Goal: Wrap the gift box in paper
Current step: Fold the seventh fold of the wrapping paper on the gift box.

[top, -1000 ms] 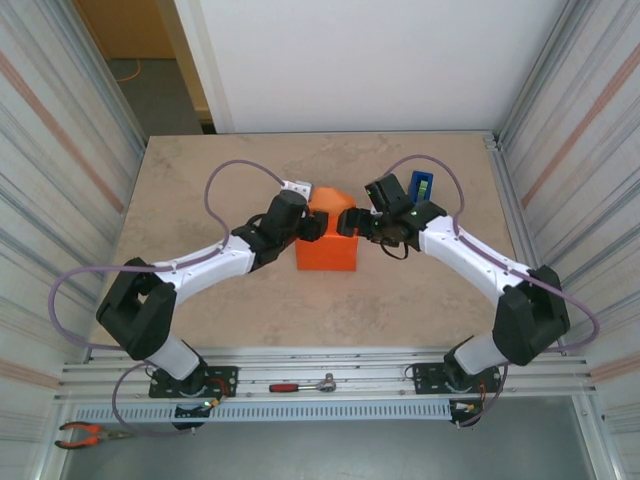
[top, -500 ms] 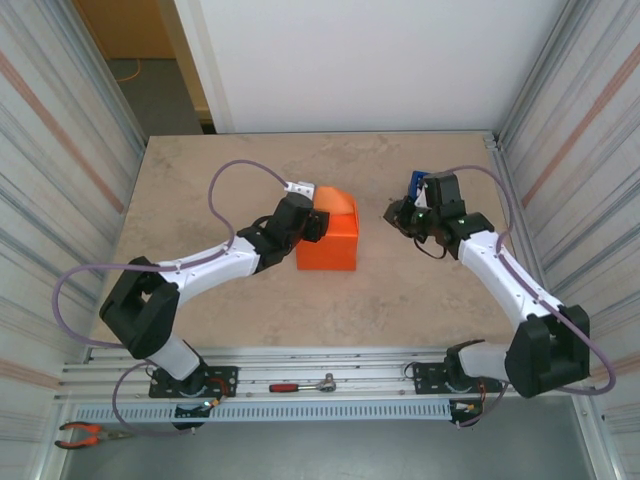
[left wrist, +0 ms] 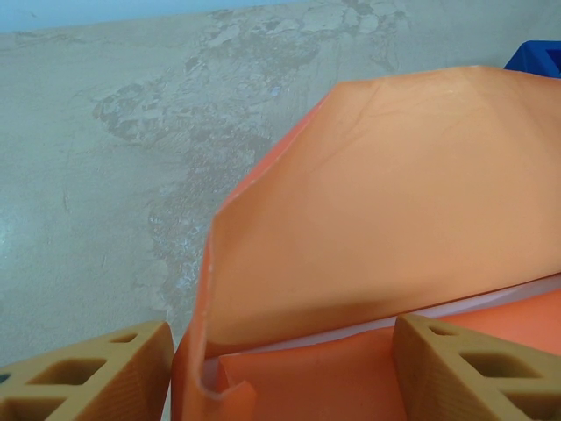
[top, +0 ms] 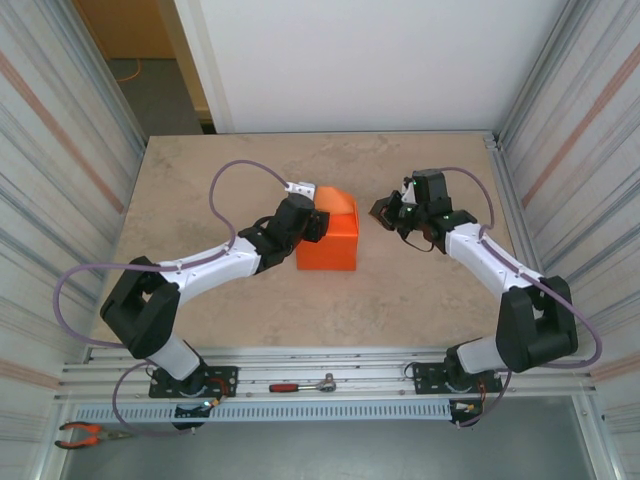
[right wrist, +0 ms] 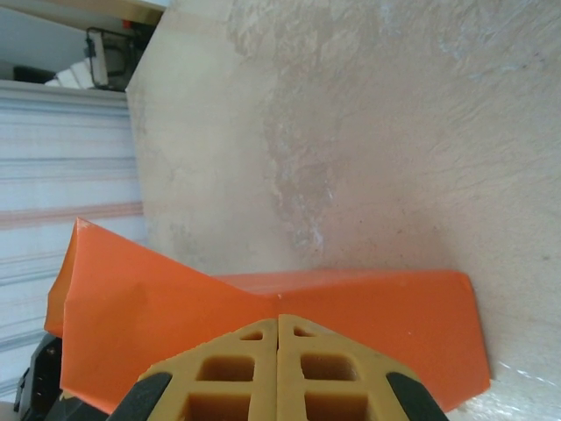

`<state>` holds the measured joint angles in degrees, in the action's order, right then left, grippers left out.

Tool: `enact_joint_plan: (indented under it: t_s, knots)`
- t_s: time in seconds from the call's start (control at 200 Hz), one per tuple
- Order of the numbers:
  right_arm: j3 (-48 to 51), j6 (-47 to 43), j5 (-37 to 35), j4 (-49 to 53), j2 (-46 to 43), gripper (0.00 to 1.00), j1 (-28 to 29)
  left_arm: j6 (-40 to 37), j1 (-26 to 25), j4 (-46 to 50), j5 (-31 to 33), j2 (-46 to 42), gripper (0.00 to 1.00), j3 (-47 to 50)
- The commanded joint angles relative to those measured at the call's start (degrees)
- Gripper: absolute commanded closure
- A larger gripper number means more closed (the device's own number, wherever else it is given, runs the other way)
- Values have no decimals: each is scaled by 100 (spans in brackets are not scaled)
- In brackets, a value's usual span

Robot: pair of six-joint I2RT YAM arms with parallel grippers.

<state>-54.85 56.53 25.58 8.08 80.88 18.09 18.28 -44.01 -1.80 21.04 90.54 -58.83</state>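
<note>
The gift box (top: 330,252), covered in orange paper, sits at the table's middle. A flap of the paper (top: 340,203) stands up along its far side. My left gripper (top: 312,225) rests at the box's left top edge. In the left wrist view it (left wrist: 282,340) is open, its tan fingers (left wrist: 96,373) apart over the papered top, with the raised flap (left wrist: 394,210) just ahead. My right gripper (top: 384,212) hangs a short way to the right of the box, clear of it. In the right wrist view it (right wrist: 279,321) is shut with nothing in it, facing the box (right wrist: 386,316).
A blue tape dispenser (left wrist: 536,57) lies beyond the flap, on the right arm's side. Striped walls (top: 70,160) close in the table left and right. A red-handled wrench (top: 300,385) and pliers (top: 85,434) lie on the near rail.
My right gripper let go of the paper at the box's right side, pulled away to the right and shut, then swung back a little toward the box. The left gripper barely moved.
</note>
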Motion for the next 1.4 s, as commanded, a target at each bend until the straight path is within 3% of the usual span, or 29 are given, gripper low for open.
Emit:
enact_joint_plan:
  t_s: [0.0,0.351,1.398]
  knots:
    - [-189,165,115,-258,122,100,136,-8,-45,467,137,187,33,8]
    - [-251,174,97,-348,323,100,495,16,-73,461,157,174,33,28]
    - [-452,-296,91,15,592,100,762,47,-108,444,171,193,33,63]
